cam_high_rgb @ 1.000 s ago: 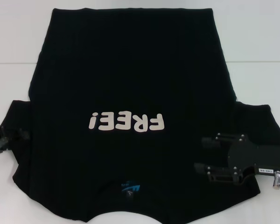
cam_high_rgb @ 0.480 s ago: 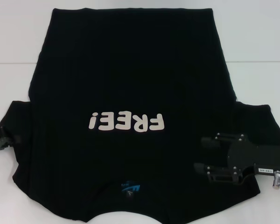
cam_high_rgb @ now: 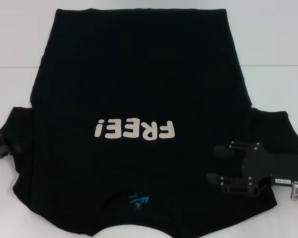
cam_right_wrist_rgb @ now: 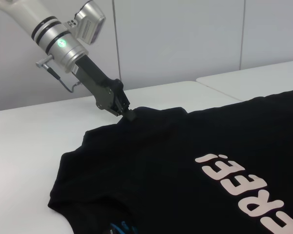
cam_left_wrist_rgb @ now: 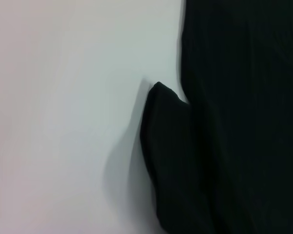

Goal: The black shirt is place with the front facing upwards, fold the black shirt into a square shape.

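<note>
The black shirt (cam_high_rgb: 139, 84) lies spread face up on the white table, its white "FREE!" lettering (cam_high_rgb: 135, 130) and blue neck label (cam_high_rgb: 138, 200) towards me. My left gripper (cam_high_rgb: 10, 146) is at the hem of the left sleeve (cam_high_rgb: 21, 124). In the right wrist view its fingers (cam_right_wrist_rgb: 128, 114) are pinched together on that sleeve's edge (cam_right_wrist_rgb: 151, 114). The left wrist view shows the sleeve (cam_left_wrist_rgb: 168, 156) slightly raised, with a shadow beside it. My right gripper (cam_high_rgb: 212, 162) stands open over the shirt near the right sleeve (cam_high_rgb: 278, 129), its fingers pointing inward with nothing between them.
The white table (cam_high_rgb: 268, 49) shows bare on both sides of the shirt and beyond its far hem. A seam in the tabletop (cam_high_rgb: 12, 68) runs across. A pale wall (cam_right_wrist_rgb: 185, 44) stands behind the table.
My left gripper has closed on the sleeve's edge. The right gripper and the shirt's body have stayed put.
</note>
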Available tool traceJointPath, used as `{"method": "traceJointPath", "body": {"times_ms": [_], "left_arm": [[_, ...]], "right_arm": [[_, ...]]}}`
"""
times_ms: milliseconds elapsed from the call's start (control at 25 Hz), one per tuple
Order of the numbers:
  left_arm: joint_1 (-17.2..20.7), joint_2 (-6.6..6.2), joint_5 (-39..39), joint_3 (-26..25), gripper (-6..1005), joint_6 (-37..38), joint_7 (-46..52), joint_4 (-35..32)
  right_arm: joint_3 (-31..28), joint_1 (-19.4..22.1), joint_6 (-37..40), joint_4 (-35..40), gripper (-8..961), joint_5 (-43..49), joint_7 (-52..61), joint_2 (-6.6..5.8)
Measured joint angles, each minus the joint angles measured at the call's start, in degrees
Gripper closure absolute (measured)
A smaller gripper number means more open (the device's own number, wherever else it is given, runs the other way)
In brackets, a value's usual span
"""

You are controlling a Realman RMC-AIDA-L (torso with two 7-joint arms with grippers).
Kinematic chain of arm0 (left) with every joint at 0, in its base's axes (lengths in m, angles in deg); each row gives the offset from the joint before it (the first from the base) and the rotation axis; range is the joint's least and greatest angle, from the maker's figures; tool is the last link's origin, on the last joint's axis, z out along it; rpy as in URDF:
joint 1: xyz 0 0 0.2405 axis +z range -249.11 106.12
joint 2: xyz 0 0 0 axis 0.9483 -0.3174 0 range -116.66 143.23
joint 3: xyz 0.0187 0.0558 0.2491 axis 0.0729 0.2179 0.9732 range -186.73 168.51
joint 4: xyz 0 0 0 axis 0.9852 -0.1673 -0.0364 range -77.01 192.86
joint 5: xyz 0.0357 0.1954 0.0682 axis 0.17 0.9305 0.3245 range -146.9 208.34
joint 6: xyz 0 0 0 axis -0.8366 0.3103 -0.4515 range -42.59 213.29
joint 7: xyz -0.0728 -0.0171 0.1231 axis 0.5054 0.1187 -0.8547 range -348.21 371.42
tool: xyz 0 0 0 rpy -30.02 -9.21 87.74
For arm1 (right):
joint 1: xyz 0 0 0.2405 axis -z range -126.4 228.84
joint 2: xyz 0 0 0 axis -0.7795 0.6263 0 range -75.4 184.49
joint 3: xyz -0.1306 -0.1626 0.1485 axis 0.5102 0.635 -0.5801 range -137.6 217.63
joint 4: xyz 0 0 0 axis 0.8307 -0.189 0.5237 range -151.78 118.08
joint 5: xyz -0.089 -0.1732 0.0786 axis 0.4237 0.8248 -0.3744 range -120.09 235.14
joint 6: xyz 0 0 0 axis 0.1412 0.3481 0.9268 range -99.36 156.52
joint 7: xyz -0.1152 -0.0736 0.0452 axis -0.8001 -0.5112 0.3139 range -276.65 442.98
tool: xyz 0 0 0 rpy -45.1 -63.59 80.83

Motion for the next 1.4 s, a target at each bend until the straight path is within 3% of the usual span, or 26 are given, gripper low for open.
{"method": "traceJointPath", "body": {"times_ms": [1400], "left_arm": [[1.4,-1.83,-0.1,-2.4,1000,-0.6,1.1,-5.4]], "right_arm": [[-0.3,0.0,0.8,0.0,194,-0.1,0.0,0.09]]}}
